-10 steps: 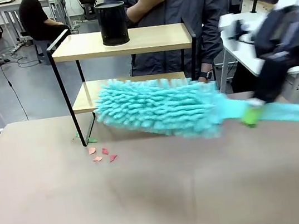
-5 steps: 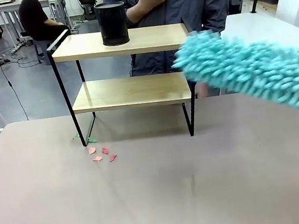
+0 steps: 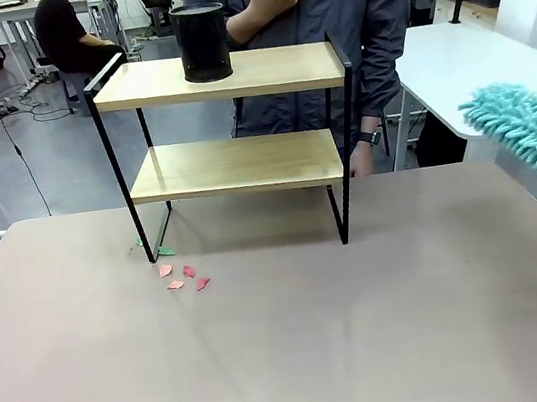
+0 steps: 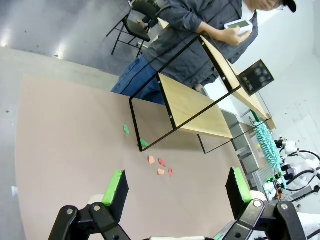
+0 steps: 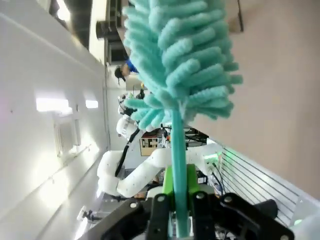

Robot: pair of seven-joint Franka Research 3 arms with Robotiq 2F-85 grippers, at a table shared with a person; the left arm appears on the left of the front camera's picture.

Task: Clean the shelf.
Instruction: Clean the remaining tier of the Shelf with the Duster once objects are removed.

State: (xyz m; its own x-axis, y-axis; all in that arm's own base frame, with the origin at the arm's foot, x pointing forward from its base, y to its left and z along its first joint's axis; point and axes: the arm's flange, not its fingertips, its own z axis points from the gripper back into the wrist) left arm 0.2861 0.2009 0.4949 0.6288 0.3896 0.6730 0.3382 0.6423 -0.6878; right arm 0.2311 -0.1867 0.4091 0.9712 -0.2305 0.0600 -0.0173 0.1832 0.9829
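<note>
The shelf [image 3: 220, 79] stands at the far middle of the brown table, two wooden boards in a black frame, also seen in the left wrist view [image 4: 192, 105]. A teal fluffy duster [image 3: 533, 133] hangs at the right edge, clear of the shelf. In the right wrist view my right gripper [image 5: 177, 200] is shut on the duster's thin teal handle [image 5: 176, 145], and the head [image 5: 180, 55] rises above it. My left gripper [image 4: 176, 187] is open over the table's left part, with nothing between its green pads [image 4: 116, 187].
A black cup [image 3: 201, 42] stands on the top board. Small red and green paper scraps [image 3: 184, 277] lie on the table [image 3: 368, 328] by the shelf's front left leg. A person [image 3: 361, 5] stands behind the shelf holding a phone. A white table [image 3: 449, 53] is at right.
The duster has swung from in front of the shelf's lower board up and to the right, out to the picture's right edge. The shelf, cup and scraps have not moved.
</note>
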